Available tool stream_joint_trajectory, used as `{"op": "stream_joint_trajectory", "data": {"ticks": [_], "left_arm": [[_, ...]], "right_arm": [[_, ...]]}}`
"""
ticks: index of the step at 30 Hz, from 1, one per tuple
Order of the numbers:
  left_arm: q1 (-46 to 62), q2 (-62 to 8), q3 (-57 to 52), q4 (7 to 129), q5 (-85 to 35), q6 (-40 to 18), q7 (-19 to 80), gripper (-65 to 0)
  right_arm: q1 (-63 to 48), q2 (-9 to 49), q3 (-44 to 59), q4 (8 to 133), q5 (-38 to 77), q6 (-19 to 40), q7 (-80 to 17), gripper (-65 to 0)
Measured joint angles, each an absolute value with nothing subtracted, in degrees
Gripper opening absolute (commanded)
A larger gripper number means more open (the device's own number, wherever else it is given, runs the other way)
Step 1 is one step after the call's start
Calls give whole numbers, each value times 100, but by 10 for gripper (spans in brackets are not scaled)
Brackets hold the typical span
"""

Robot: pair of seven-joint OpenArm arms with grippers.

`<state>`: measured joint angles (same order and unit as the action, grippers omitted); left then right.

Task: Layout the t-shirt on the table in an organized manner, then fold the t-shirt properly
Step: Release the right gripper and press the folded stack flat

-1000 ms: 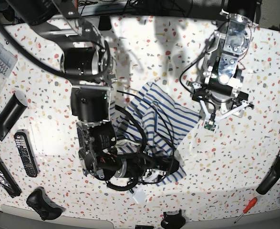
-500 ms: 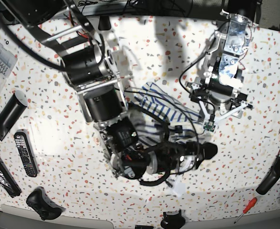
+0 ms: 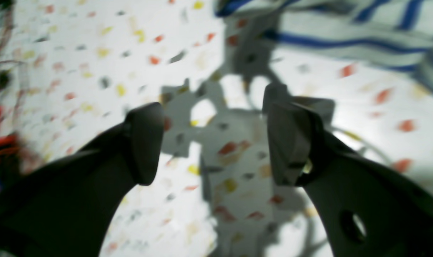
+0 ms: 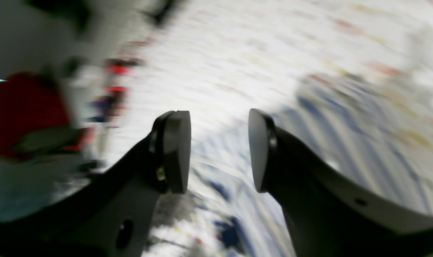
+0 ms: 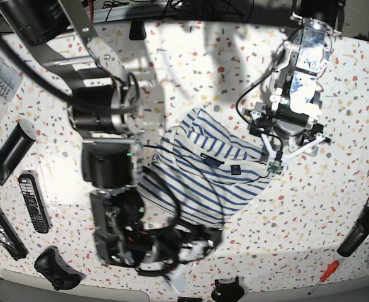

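One white short-sleeved cloth t-shirt with thin blue stripes (image 5: 203, 179) is lying rumpled and partly spread near the middle of the white terrazzo-look table speckled with red, orange, yellow and grey chips (image 5: 335, 207), a small dark label showing near its neck. Left gripper (image 3: 216, 142) is hovering over bare tabletop just beside the shirt's edge, its jaws standing wide apart and holding nothing. Right gripper (image 4: 219, 151) is hanging above striped cloth in a blurred view, jaws parted with nothing between them.
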<state>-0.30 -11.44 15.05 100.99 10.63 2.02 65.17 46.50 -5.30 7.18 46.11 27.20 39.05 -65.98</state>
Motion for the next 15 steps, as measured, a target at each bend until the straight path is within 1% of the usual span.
{"op": "stream_joint_trajectory", "data": {"ticks": [2,4,6,9,12,15], "left_arm": [[-30,-1146,1505,10099,502,202,6055,-233],[-32,-1129,1507,10099,-204,180,5557,-233],[-32,-1083,1511,10099,-646,-80,5354,-233],[-32,-838,1505,10099,-755,-318,5356,-233],[-34,-489,1505,10099,-838,-327,5271,-233],[-34,-187,1509,10099,-875,-344,5273,-233]], "right_arm": [[4619,-303,1020,4611,2414,3903,-6466,-394],[4622,-97,1278,4611,2399,3903,-6248,-394],[4624,73,1481,4613,2405,3903,-6202,-394],[4495,294,1647,4613,2349,3907,-6152,-394],[4180,484,1651,4613,2290,3905,-5872,-394],[3793,521,1645,4611,2263,3903,-5596,-394]]}}
